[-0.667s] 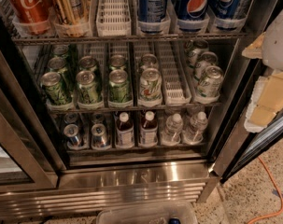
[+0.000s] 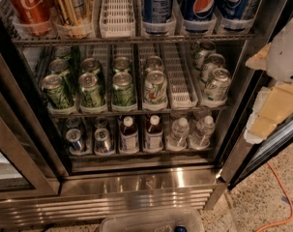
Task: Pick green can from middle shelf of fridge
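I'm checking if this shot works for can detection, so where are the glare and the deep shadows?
Camera view: strong glare streaks the stainless-steel base of the fridge; the silver tops of the green cans catch highlights, while the back rows of the middle shelf sink into shadow; the end effector, at the right edge outside the fridge, is pale and well lit.

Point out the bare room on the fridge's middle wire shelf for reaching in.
The empty white slotted lane is free, between the pale white-and-green can and the right-hand can column. Dark-green cans crowd the left lanes. The cream gripper hangs right of the steel fridge frame.
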You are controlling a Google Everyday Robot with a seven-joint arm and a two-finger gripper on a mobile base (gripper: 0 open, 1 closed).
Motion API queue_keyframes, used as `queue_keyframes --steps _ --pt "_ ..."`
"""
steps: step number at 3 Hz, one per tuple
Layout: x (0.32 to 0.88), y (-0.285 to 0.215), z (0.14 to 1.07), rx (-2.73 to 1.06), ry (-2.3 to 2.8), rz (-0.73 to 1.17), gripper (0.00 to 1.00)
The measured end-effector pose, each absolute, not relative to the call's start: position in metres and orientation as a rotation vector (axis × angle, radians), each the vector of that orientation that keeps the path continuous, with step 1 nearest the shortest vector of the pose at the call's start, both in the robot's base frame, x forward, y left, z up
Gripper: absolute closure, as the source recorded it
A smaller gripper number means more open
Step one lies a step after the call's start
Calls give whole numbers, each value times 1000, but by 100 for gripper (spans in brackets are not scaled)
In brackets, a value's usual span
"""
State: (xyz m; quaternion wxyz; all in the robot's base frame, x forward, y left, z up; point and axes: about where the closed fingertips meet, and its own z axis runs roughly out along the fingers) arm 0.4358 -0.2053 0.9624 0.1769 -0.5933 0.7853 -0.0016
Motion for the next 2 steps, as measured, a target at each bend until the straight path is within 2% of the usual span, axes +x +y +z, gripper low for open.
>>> queue_keyframes --steps 1,2 --pt "433 -179 930 -1698 2284 94 0" --pt "432 -178 929 -1688 2293 96 0"
